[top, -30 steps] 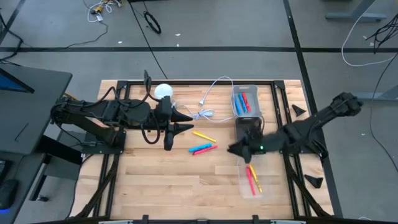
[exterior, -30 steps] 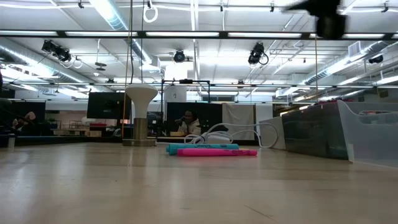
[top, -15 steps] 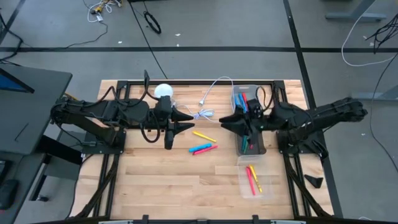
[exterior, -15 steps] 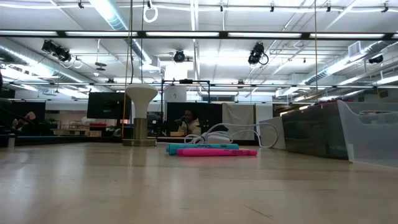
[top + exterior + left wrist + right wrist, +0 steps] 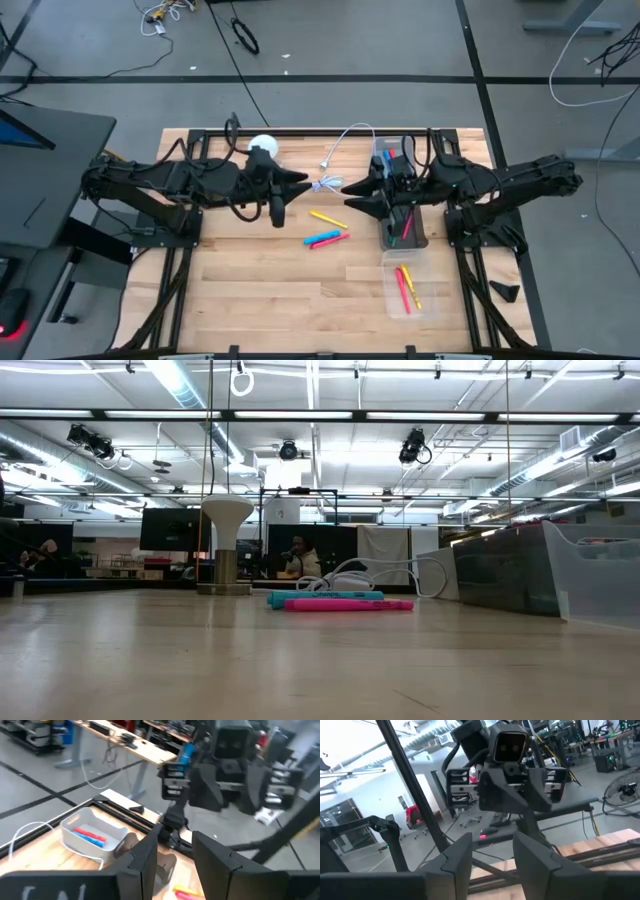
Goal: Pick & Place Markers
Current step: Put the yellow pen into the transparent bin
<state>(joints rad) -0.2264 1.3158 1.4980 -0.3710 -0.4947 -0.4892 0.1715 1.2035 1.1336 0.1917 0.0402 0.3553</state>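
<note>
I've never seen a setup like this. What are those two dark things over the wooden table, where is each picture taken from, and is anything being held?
They are two robot arms, each ending in a two-finger gripper. One picture looks straight down, one looks level across the tabletop, and two come from cameras on the arms' wrists. From above, the left gripper and right gripper face each other above the wooden table, both open and holding nothing. On the wood lie a yellow marker, a blue marker and a pink marker, near a white cable. More markers sit in a grey bin and a clear tray.
</note>
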